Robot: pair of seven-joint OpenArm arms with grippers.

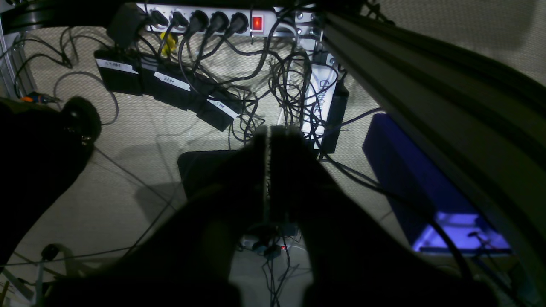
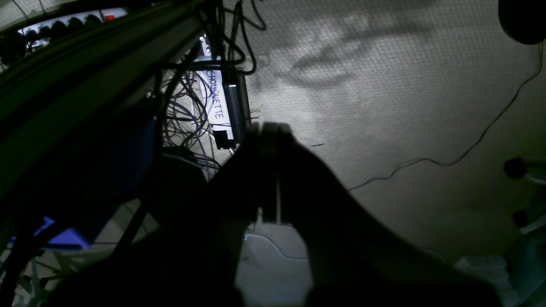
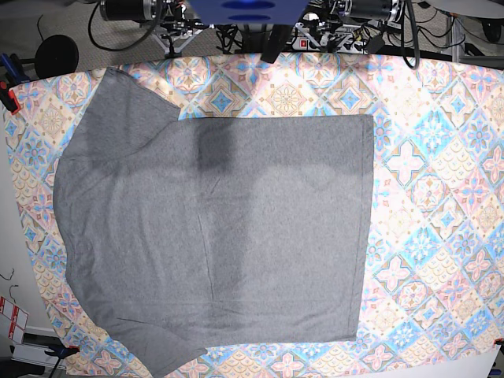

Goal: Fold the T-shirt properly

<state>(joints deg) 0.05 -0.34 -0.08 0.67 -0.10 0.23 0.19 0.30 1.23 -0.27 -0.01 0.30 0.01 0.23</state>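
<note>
**T-shirt spread flat, both tools clenched and empty off the worktop**

The left tool (image 1: 269, 140) hangs with its two dark fingers pressed together, nothing between them. Beyond its tips lies a carpeted floor (image 1: 140, 123) with a white power strip (image 1: 213, 19), black power bricks (image 1: 166, 91) and a tangle of cables (image 1: 281, 85); a blue box (image 1: 409, 179) sits to its right under a metal frame rail (image 1: 426, 81).

The right tool (image 2: 268, 132) is likewise clenched on nothing, its fingers meeting in a thin line. To its left run the frame and more cables (image 2: 187, 106); a single thin wire (image 2: 448, 162) crosses the carpet to its right.

In the base view the T-shirt (image 3: 213, 236) lies open and flat on the patterned tablecloth (image 3: 441, 197) covering the worktop, well apart from both tools. Its hem edge faces the view's right and its sleeves point toward the upper and lower left. The arms' mounts (image 3: 248, 12) sit at the top edge of that view, casting a shadow on the shirt's upper part.
</note>
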